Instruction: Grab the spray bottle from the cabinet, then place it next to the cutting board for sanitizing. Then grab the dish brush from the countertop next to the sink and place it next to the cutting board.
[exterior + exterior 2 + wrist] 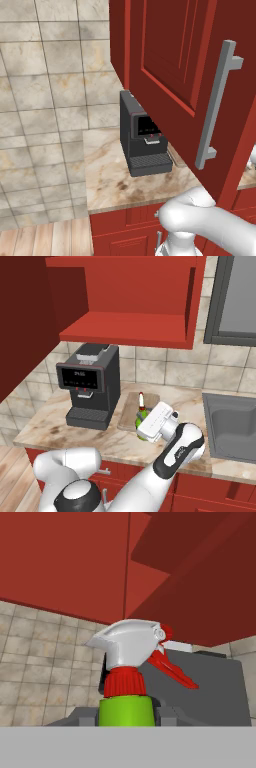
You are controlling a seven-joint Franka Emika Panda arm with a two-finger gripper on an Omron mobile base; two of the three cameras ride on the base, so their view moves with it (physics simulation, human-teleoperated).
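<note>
The gripper (145,428) is clamped on the green spray bottle (129,679), held upright over the countertop (55,428) just beside the cutting board (131,406). Leftward, the left base view shows the cabinet (170,60) door and handle; the hand view shows the bottle's red trigger pointing right toward the coffee machine (90,386).

- Wall (45,75): beige marbled square tiles behind the work surface, grey grout lines.
- Floor (40,240): light wood planks, at 7 o'clock in the left base view.
- Base cabinets (200,496): red fronts along 6 o'clock.
- Window (235,301): grey frame at 2 o'clock in the right base view.
- Sink (232,426): grey basin at 3 o'clock.
- Coffee machine (90,386): black, standing at 9 o'clock.
</note>
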